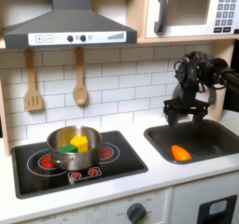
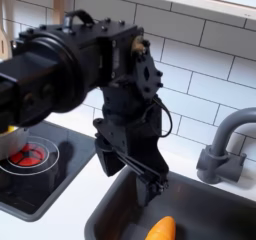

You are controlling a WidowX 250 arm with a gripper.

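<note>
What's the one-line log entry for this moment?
gripper: above sink, empty, looks open | carrot: lying in sink, untouched | pot: on stove, holds yellow and green items

One arm with one gripper (image 1: 184, 109). One sink (image 1: 220, 133) containing one orange carrot (image 1: 180, 153). One faucet (image 2: 222, 144) in the second exterior view. One stovetop (image 1: 121, 162) with two red burners and one metal pot (image 1: 58, 139); in the pot, one yellow piece (image 1: 81, 143) and one green piece (image 1: 68, 148). Two wooden utensils hang on the wall: one spatula (image 1: 33, 86), one spoon (image 1: 80, 78). One microwave (image 1: 191, 7). One range hood (image 1: 65, 22).
</note>
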